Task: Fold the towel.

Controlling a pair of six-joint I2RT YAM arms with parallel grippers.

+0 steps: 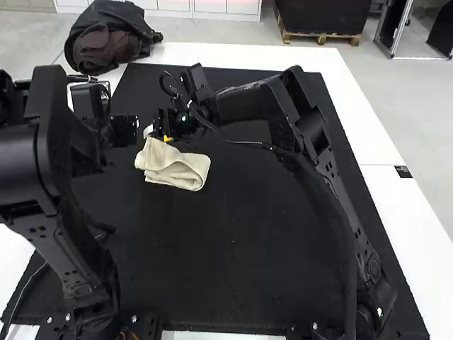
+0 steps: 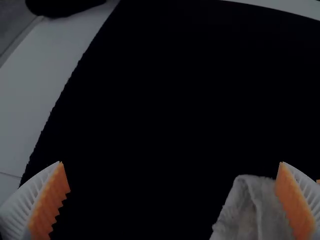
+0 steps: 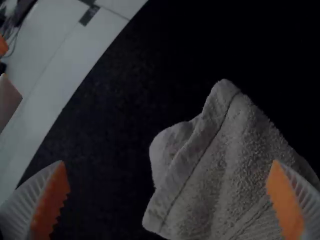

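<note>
From left to right, my black jointed left arm (image 1: pixel 49 163) stands at the near left of the white tabletop (image 1: pixel 354 106), over the black rectangular mat (image 1: pixel 226 255). At the table's far left lies a dark bag (image 1: pixel 106 39) of black and brownish fabric. The left gripper (image 1: pixel 126 130), fitted with white ribbed fingers and orange serrated pads (image 2: pixel 50 202), is positioned just beside the towel; its wrist view shows the fingers set wide apart, with one finger overlapping the towel's edge in the line of sight. I cannot tell whether that finger makes contact. The cream, soft-pile cloth towel (image 1: pixel 177 168) rests on the left part of the mat, folded over on itself in loose, uneven layers, with a stitched hem (image 3: pixel 202 155) along one edge. The right gripper (image 1: pixel 168 130), of the same white and orange finger pattern, is at the towel's far side. Its wrist view shows the fingers wide apart, one of them in front of the cloth; contact cannot be determined there either. My black right arm (image 1: pixel 311 127) extends from the near right across the mat to this gripper. Farthest right, a small black rectangular label (image 1: pixel 403 171) is located on the tabletop's white border.
</note>
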